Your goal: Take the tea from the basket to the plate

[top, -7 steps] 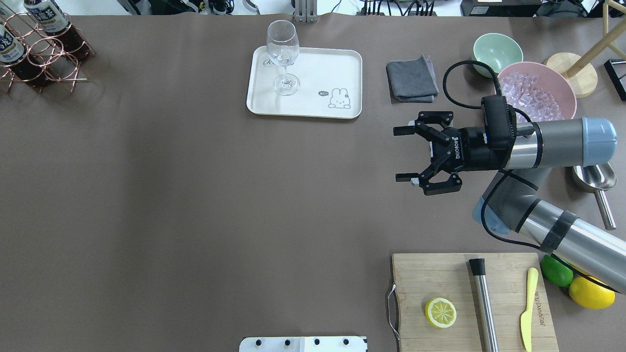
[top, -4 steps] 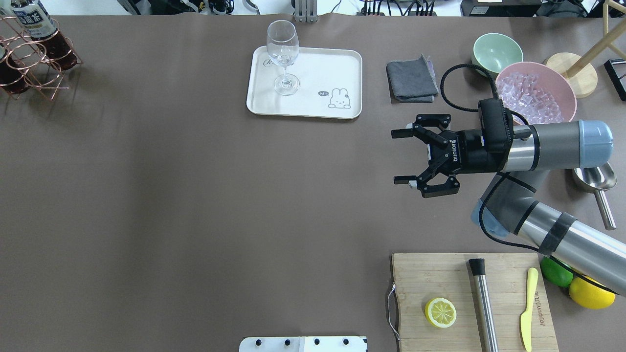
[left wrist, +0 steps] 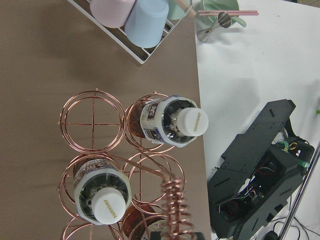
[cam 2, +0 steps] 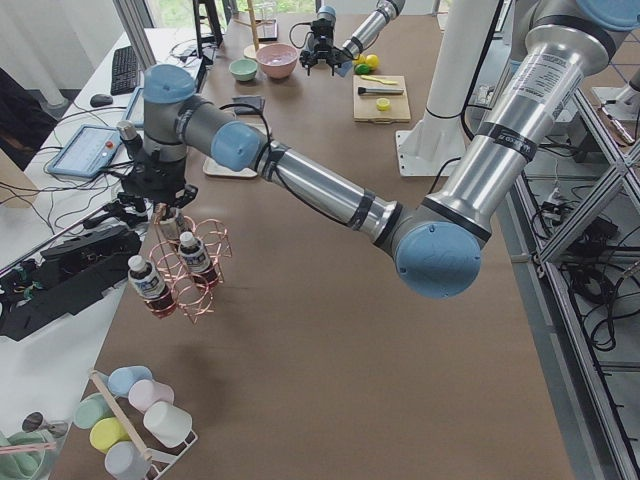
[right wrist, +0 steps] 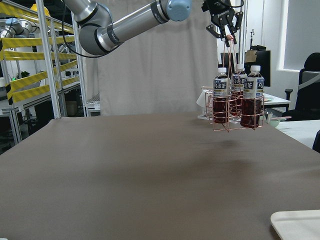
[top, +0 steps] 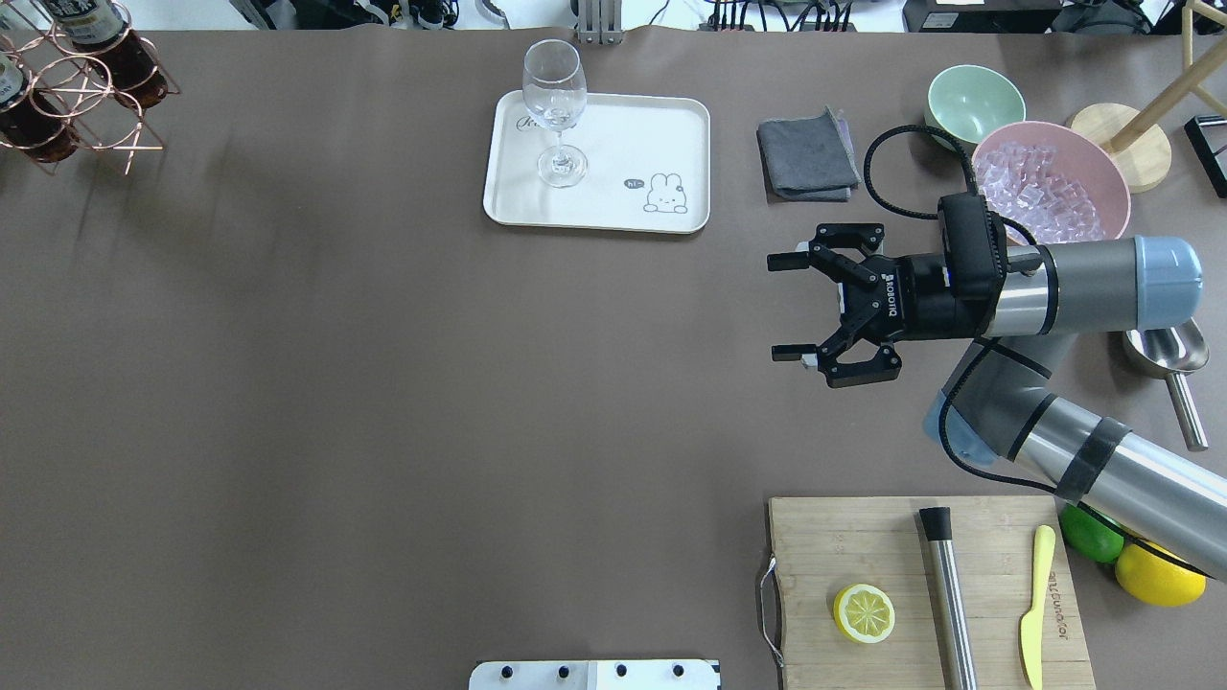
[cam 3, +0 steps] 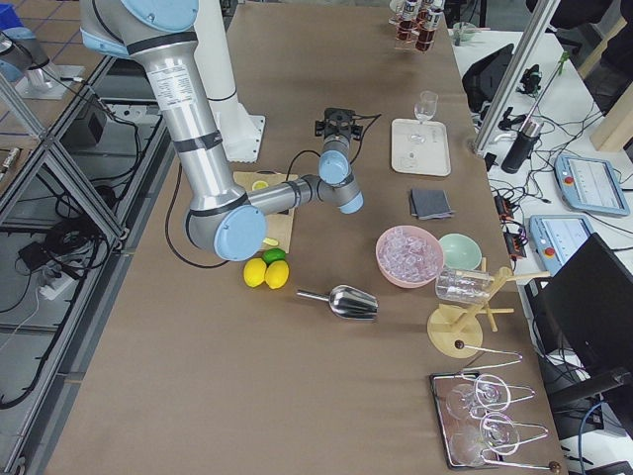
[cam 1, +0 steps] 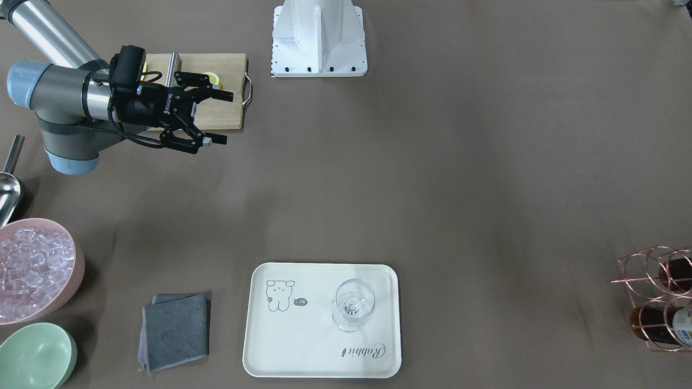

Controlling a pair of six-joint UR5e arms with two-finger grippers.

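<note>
The left pincer [right wrist: 227, 32] is clenched on the top of the tall coiled-wire handle [left wrist: 175, 210] of a rose-gold copper-wire basket [right wrist: 234, 114] made of round ring cells. The basket hangs clear of the brown desk [top: 383, 383], with its shadow on the surface below. Three small plastic tea bottles [right wrist: 221, 97] of dark reddish-brown drink stand upright in the cells, each with a white screw cap and a cream-and-dark label.

The basket and its bottles are well apart from the cream-white rectangular tray [top: 623, 134] with rounded corners, far out on the robot's left of it. The tray lies flat on the desk and is printed with a small cartoon figure and the script "Rabbit". A clear stemmed glass [top: 556, 125] stands upright on the tray, at the end toward the basket.

The right pincer [top: 775, 306] is released, with its fingers spread wide and nothing between them. It hovers above the desk on the robot's right of the tray, nearer the robot than the tray and apart from it.

A folded grey cloth [top: 807, 153] lies just beside the tray on that same side. Beyond the cloth are a mint-green bowl [top: 973, 101] and a pink bowl of ice cubes [top: 1050, 182]. A wooden cutting board [top: 863, 537] with a lemon half on it lies nearer the robot than the tray, on the robot's right.
</note>
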